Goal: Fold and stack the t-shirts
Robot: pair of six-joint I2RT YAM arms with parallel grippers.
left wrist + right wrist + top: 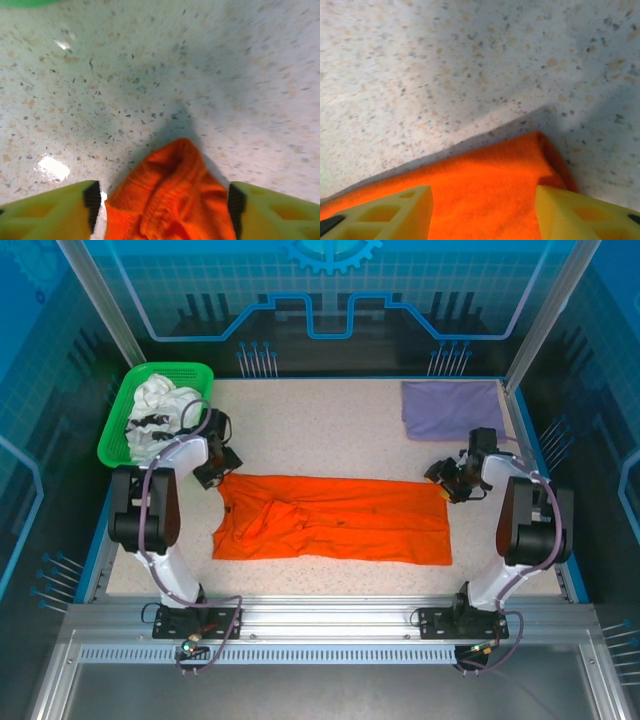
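Currently working on orange tee [335, 530], laid as a long band across middle of surface [330, 430], rumpled twd its left end. Left claw [215, 472] at far-left corner of tee, spread wide. In left wrist cam, a bunched peak of orange cloth between yellow fingers [50, 210], not squeezed. Right claw [445, 480] at far-right corner, likewise spread, straddling a flat corner w/ nothing clamped.

Elsewhere: lavender tee [452, 408] folded flat at far-right of surface, well apart from orange. White tees [160, 405] heaped in green basket [118, 425] at far-left, not yet folded.

Handling, judged: v. soft, light, limp knit, zero stiffness, so prob sags and drags on speckled surface rather than sliding clean. Not fragile. Likely to bunch if pulled from one end only. Best hold prob at the two far corners or hem edge, both claws together, pinching thru all layers so the under layer comes along. Low pinch close to surface needed, since cloth lies thin. Left corner easier, already humped up. Risk: one layer slipping out mid-lift, fold going skew.
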